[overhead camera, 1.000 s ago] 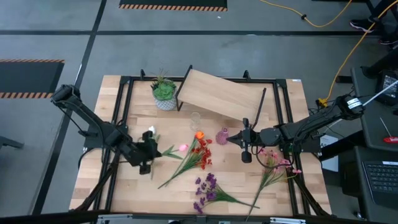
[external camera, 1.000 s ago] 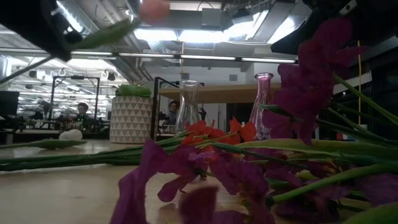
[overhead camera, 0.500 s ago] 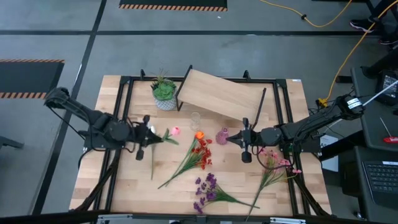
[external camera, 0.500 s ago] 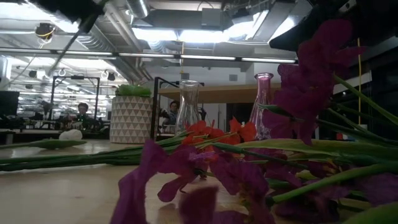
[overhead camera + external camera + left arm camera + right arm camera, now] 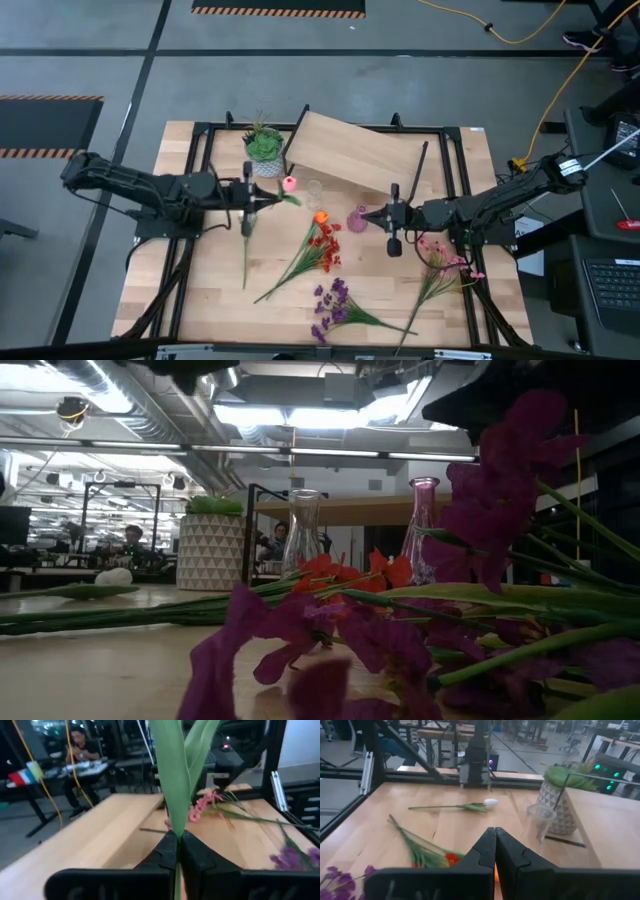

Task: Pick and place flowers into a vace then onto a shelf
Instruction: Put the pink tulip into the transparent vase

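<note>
the left gripper [image 5: 250, 194], clamped tight on the green stem of a pink flower [image 5: 290, 183], holds its bloom beside the clear vase [image 5: 314, 190] near the shelf [image 5: 350, 150]. the right gripper [image 5: 391, 217], fingers pressed together and empty, hovers by the pink vase [image 5: 357, 218].

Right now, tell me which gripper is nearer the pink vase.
Right. The right gripper sits just beside the pink vase, fingers shut. The left gripper, holding the pink flower, is farther off, beyond the clear vase.
</note>
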Robot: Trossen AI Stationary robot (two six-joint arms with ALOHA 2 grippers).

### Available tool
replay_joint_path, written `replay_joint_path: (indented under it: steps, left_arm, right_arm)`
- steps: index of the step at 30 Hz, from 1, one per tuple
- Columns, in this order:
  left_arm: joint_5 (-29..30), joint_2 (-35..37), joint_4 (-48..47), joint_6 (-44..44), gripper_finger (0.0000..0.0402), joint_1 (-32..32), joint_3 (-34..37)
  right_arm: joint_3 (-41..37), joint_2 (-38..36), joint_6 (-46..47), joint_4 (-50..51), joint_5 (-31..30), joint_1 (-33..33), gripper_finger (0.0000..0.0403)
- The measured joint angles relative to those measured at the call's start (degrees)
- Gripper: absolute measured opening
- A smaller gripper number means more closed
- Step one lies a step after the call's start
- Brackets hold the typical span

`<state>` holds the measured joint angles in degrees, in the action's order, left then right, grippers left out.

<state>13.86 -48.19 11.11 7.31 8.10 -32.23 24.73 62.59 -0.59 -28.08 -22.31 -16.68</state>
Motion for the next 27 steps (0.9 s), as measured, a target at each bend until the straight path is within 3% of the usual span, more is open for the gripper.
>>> replay_joint_path:
  steps: [3, 8, 18, 22, 27]
  left_arm:
    - [-3.14, -2.79, 7.98, 2.06, 0.0003, -2.28, -0.02]
    - [-3.51, -5.45, 17.37, 5.21, 0.0003, -4.85, -0.02]
    - [-5.53, -15.06, 35.10, 4.24, 0.0003, -9.90, -0.02]
    - [-10.68, -17.55, 39.48, 2.45, 0.0003, -11.73, -0.02]
    - [-11.03, -19.29, 41.14, 0.17, 0.0003, -13.51, -0.02]
  right_arm:
    - [0.00, 0.00, 0.50, 0.00, -0.01, 1.01, 0.0007]
    - [0.00, 0.00, 1.55, -0.01, -0.02, 1.58, 0.0007]
    - [0.00, 0.00, -1.40, 0.18, -0.02, 1.59, 0.0007]
    - [0.00, 0.00, -1.40, 0.46, -0.02, 1.59, 0.0007]
    - [0.00, 0.00, -1.28, 0.53, -0.02, 1.59, 0.0007]
